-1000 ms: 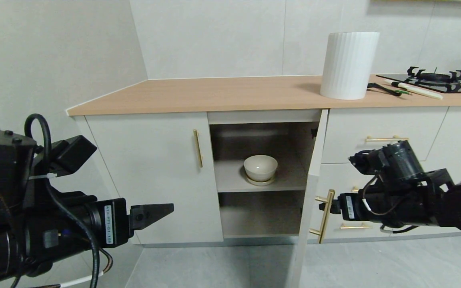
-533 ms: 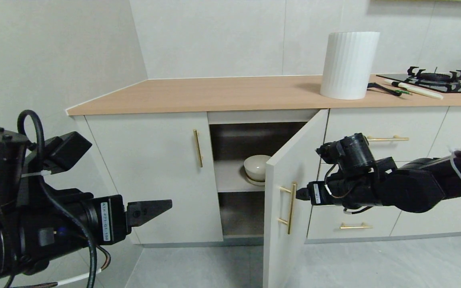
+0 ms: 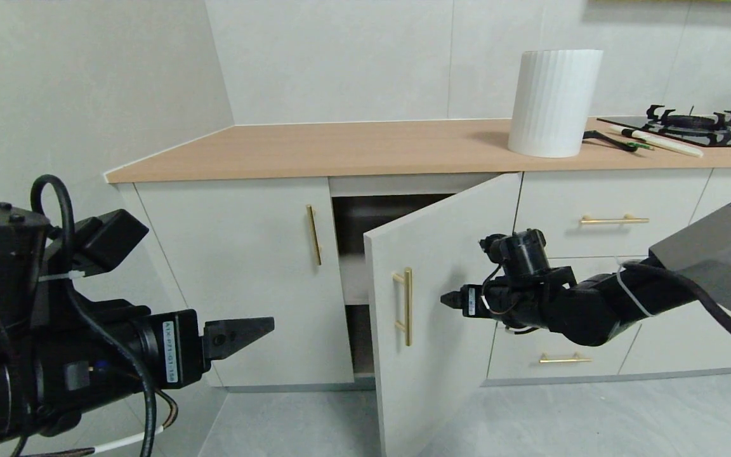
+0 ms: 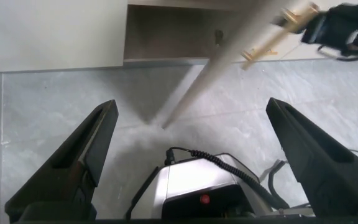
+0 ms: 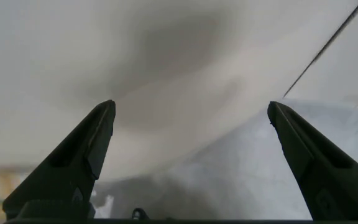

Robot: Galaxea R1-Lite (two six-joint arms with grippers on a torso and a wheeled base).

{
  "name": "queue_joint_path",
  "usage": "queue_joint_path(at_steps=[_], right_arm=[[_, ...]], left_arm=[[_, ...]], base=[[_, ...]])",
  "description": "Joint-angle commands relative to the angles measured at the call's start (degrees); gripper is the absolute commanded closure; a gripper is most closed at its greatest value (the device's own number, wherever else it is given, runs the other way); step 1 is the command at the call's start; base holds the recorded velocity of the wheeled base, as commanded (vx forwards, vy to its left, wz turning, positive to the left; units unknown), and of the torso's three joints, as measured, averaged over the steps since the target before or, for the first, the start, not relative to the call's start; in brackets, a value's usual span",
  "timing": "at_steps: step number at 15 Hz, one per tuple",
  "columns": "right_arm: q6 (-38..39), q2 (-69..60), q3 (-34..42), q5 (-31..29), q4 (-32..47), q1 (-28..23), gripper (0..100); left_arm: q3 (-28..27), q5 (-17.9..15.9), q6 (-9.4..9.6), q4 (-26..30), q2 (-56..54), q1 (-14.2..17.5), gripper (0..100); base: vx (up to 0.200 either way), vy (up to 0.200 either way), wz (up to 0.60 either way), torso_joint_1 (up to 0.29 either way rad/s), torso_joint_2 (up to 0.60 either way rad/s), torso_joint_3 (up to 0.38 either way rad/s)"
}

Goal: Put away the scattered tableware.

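Observation:
A white cabinet door with a gold handle stands partly swung in front of the dark cabinet opening. My right gripper is against the door's outer face just right of the handle, and its fingers are spread open close to the white panel. My left gripper hangs low at the left, open with nothing in it, over the grey floor. From there the door edge and handle show farther off.
On the wooden countertop stands a tall white ribbed canister, with long utensils beside it and a black gas hob at the far right. Drawers with gold handles sit right of the door. The left door is closed.
My right arm has pushed the cabinet door leftward from wide open to nearly half shut. The door now covers the bowl on the shelf. The left arm has stayed put.

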Motion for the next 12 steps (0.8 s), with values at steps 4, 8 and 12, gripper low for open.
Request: queue_joint_path(at_steps=[4, 8, 12], right_arm=[[3.0, 4.1, -2.9, -0.3, -0.3, 0.1, 0], [6.1, 5.1, -4.7, -0.3, -0.3, 0.1, 0], [11.6, 5.7, -7.7, -0.4, -0.2, 0.1, 0]], left_arm=[[-0.5, 0.0, 0.01, 0.2, 0.2, -0.1, 0], [-0.4, 0.0, 0.10, 0.3, 0.0, -0.1, 0], [-0.4, 0.0, 0.10, 0.3, 0.4, -0.1, 0]], base=[[0.000, 0.000, 0.00, 0.000, 0.00, 0.000], [0.150, 0.000, 0.00, 0.003, 0.00, -0.004], [0.150, 0.000, 0.00, 0.003, 0.00, 0.007]])
